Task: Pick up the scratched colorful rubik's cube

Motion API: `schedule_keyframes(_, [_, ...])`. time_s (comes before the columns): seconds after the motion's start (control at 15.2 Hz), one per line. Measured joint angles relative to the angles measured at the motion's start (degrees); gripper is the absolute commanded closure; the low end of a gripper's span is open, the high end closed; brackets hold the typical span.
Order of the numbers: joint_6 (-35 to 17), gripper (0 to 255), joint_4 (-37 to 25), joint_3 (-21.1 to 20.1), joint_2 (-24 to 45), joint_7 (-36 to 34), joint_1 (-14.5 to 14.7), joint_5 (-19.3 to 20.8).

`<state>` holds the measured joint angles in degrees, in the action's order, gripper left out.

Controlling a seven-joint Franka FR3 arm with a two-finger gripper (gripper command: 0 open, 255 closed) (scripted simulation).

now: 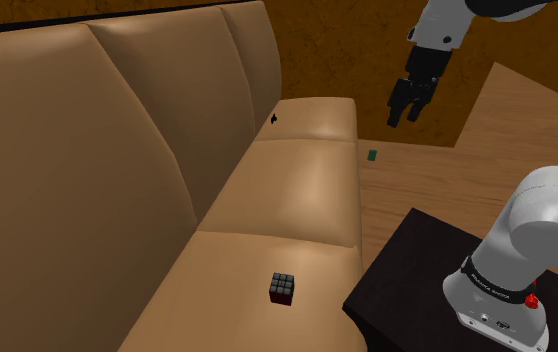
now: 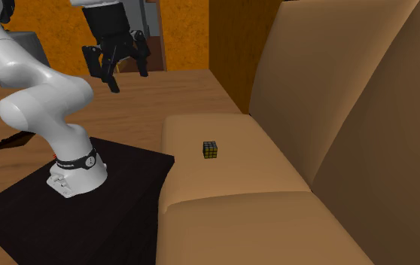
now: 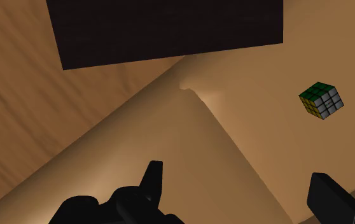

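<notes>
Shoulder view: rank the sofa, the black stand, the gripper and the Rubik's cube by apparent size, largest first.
1. Sofa
2. Black stand, partly cut off by the picture's edge
3. Gripper, open
4. Rubik's cube, clearly the smallest

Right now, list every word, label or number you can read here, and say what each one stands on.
No text can be read.
Black band at the foot of the arm: pale marks, too small to read.
Cube: coloured squares, no writing to be seen.
</notes>
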<state>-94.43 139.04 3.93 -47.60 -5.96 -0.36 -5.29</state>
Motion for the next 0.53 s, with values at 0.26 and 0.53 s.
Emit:
schedule_keyframes(0.26, [-3.03,0,2.45,-2.43,0.71,-2.22,0.71,-1.17])
schedule_keyframes(0.53, [-8.49,0,6.33,-6.70,2.50,-6.14,2.05,-3.18])
